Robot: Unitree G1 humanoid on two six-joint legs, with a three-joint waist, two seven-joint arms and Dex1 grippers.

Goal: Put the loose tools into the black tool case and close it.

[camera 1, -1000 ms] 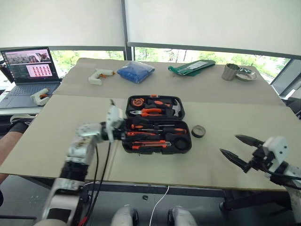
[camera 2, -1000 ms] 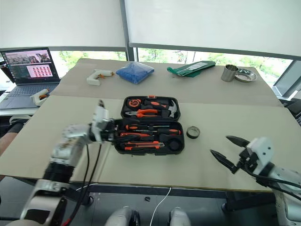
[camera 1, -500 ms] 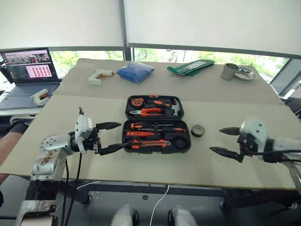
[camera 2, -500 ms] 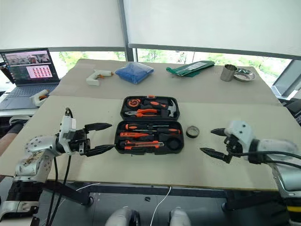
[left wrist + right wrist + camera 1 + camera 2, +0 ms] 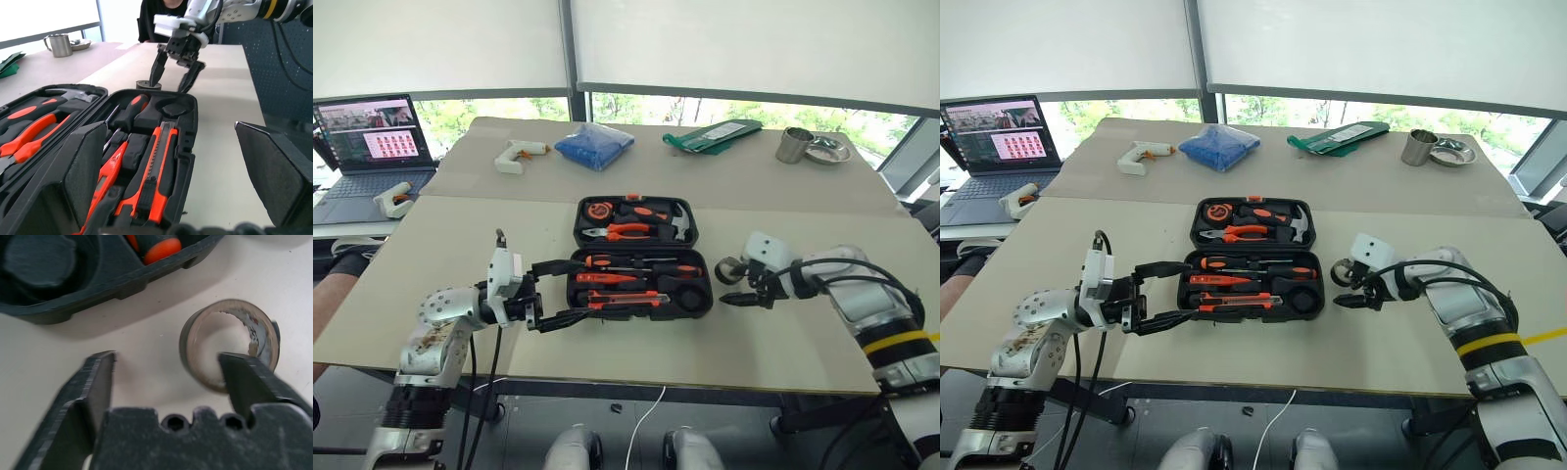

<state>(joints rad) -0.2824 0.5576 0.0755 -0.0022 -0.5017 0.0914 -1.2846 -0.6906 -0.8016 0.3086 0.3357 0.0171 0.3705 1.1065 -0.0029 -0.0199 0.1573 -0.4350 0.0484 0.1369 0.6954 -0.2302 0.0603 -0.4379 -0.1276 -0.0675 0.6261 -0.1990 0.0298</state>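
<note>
Tape roll [image 5: 229, 343]: on table just beside open black tool case [image 5: 641, 294].
My right gripper [image 5: 732, 286]: jaws apart, one finger inside the ring (nothing held).
Feel: probably light, stiff; pinch its wall.

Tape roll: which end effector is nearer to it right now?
Right. The right end effector is at the tape roll, one finger inside its ring. The left end effector is at the left side of the black tool case.

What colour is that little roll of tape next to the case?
The tape roll is black outside, with a pale inner core; the right wrist view shows it best.
</note>
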